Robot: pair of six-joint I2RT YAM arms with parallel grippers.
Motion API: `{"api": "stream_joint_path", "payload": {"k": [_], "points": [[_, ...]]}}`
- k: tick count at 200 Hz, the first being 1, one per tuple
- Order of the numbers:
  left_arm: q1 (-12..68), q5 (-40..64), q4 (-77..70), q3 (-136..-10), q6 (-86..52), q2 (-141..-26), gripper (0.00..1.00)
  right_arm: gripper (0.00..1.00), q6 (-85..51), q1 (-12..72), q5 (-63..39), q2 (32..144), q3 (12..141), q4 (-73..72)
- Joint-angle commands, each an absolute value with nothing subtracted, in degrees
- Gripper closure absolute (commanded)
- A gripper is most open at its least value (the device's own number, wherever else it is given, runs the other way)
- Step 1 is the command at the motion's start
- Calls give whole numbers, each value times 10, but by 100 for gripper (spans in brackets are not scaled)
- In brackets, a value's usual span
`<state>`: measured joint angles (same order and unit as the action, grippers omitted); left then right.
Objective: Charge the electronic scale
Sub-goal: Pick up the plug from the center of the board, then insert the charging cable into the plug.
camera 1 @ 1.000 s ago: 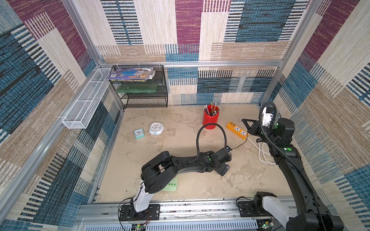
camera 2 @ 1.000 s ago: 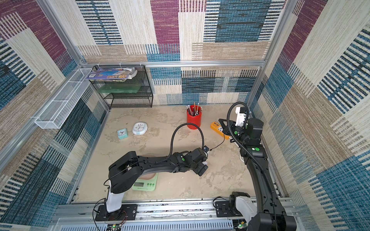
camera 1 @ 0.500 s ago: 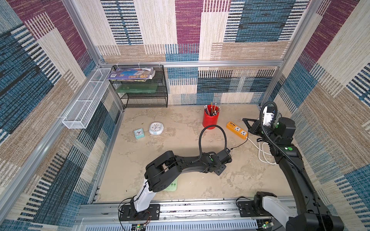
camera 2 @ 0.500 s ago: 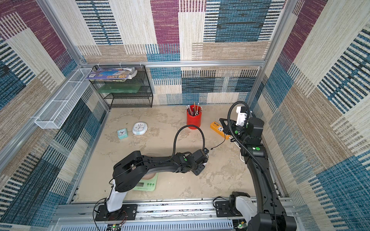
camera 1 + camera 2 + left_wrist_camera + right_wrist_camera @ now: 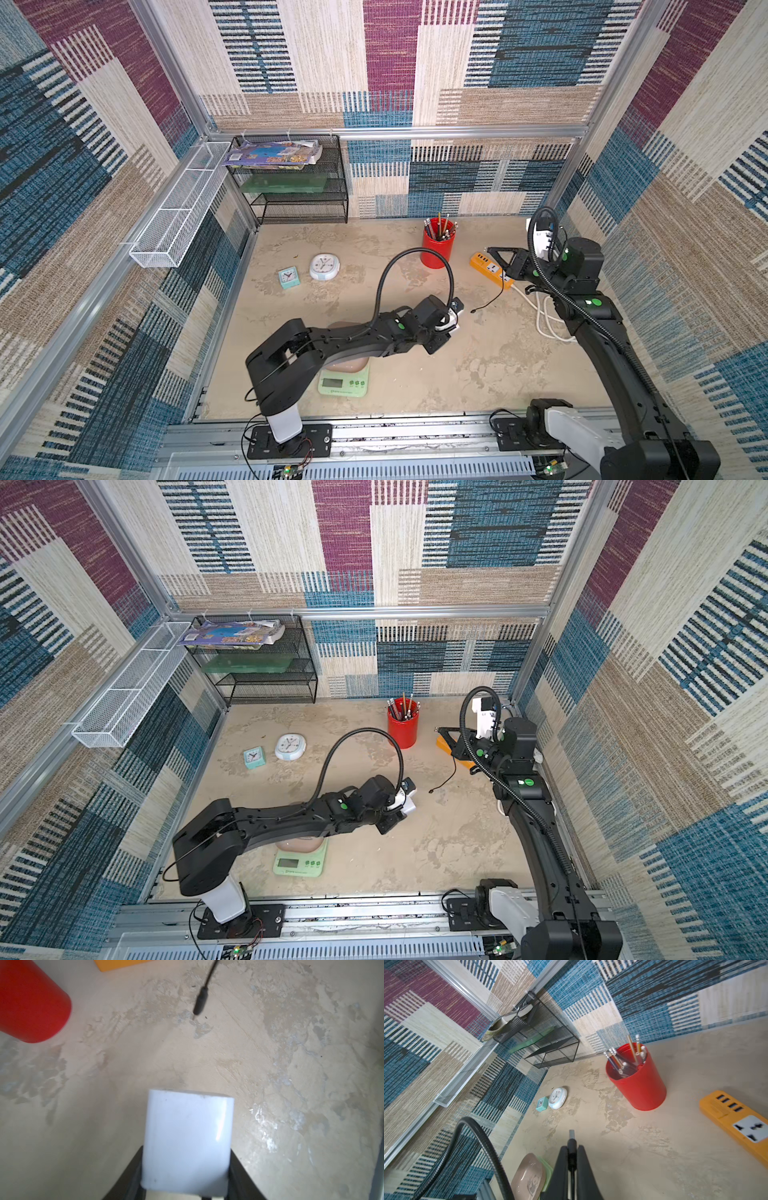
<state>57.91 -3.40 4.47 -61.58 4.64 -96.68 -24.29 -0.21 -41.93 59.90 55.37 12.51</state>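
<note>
The electronic scale (image 5: pixel 344 380) (image 5: pixel 299 862), mint green with a pink tray, lies near the front edge, half under my left arm. It also shows in the right wrist view, the scale (image 5: pixel 529 1176) lying low beside the fingers. My left gripper (image 5: pixel 451 322) (image 5: pixel 187 1167) is shut on a white charger block (image 5: pixel 187 1136) just above the table's middle. My right gripper (image 5: pixel 492 250) (image 5: pixel 571 1151), over the orange power strip (image 5: pixel 490 268), is shut on a black cable plug (image 5: pixel 571 1142) with a silver tip. The cable's other end (image 5: pixel 473 310) (image 5: pixel 200 1003) dangles above the table.
A red pencil cup (image 5: pixel 438 248) stands behind the left gripper. Two small clocks (image 5: pixel 324 266) sit at the left, a black mesh shelf (image 5: pixel 299 183) at the back and a white wire basket (image 5: pixel 178 216) on the left wall. White cord (image 5: pixel 544 316) loops by the right arm.
My left gripper's jaws have closed from wide open onto the white charger block, and the left wrist has shifted slightly. The right arm has moved a little to the left.
</note>
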Motion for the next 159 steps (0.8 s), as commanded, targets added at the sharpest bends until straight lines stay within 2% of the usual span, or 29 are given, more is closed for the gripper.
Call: {"api": "stream_joint_path", "payload": {"k": [1,83,159], "points": [[558,2,-11,-582,126,-905,59,100,-213,28,-447,605,565,143],[457,38,-83,-446,259,-653,59,100,-138,159,-487,638,584,161],[440,46,-158,-364,354,-575,62,100,-97,279,-436,690,632,210]]}}
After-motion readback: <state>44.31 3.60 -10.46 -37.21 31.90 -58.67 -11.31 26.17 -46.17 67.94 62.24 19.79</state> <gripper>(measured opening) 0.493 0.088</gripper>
